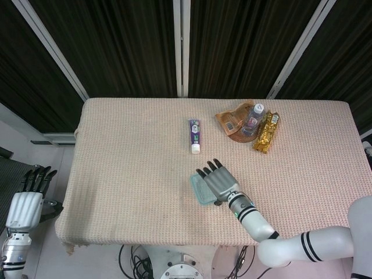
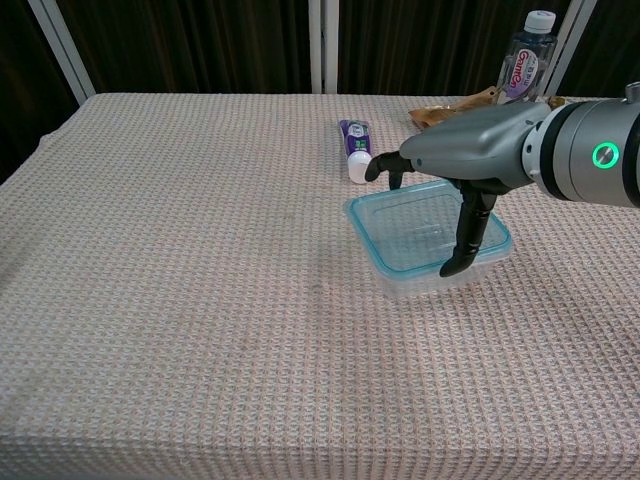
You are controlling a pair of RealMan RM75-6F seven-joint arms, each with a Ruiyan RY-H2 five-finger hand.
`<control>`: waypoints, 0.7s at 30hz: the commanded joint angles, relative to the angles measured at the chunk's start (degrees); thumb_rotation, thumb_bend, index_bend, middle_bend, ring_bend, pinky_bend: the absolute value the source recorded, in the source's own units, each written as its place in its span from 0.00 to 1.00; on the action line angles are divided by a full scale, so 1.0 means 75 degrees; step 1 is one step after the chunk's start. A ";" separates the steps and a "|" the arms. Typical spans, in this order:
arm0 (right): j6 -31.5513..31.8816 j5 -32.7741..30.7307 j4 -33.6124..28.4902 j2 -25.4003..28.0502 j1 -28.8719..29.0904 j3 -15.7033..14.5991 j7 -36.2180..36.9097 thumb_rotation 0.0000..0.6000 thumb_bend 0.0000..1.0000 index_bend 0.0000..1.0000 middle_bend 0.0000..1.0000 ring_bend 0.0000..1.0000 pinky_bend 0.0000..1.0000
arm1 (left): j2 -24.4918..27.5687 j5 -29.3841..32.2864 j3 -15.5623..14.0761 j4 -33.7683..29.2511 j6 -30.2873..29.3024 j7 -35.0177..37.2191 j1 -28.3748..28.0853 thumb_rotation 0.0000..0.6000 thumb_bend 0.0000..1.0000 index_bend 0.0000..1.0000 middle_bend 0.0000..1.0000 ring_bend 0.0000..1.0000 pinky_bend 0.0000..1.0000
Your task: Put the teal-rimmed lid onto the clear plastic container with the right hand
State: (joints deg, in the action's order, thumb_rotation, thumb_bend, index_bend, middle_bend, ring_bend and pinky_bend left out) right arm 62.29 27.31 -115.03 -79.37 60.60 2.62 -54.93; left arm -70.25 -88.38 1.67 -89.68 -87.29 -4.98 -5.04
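Observation:
The teal-rimmed lid (image 2: 418,222) lies level on top of the clear plastic container (image 2: 412,286), covering its opening, near the table's front middle. My right hand (image 2: 472,148) arches over the lid and grips it, thumb down against the front right rim and fingertips (image 2: 377,166) at the far left corner. In the head view the right hand (image 1: 220,181) hides only the right part of the lid (image 1: 199,190). My left hand (image 1: 26,204) hangs off the table's left side, fingers straight, holding nothing.
A purple toothpaste tube (image 2: 353,150) lies just beyond the container. At the back right stand a water bottle (image 2: 524,60), a brown snack pack (image 1: 229,122) and a gold wrapped pack (image 1: 266,132). The table is covered in beige waffle cloth (image 2: 180,260).

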 commanded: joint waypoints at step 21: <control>-0.0062 0.0098 0.0529 -0.0461 0.0135 -0.0167 0.0496 1.00 0.17 0.09 0.43 0.03 0.00 | -0.0044 0.0042 0.0009 0.0093 0.0081 0.0077 -0.0028 1.00 0.00 0.11 0.05 0.00 0.00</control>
State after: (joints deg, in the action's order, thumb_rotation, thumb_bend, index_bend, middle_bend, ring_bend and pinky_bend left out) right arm 61.76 27.97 -111.14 -82.75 61.60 1.40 -51.27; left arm -70.57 -88.06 1.74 -89.00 -86.69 -4.42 -5.25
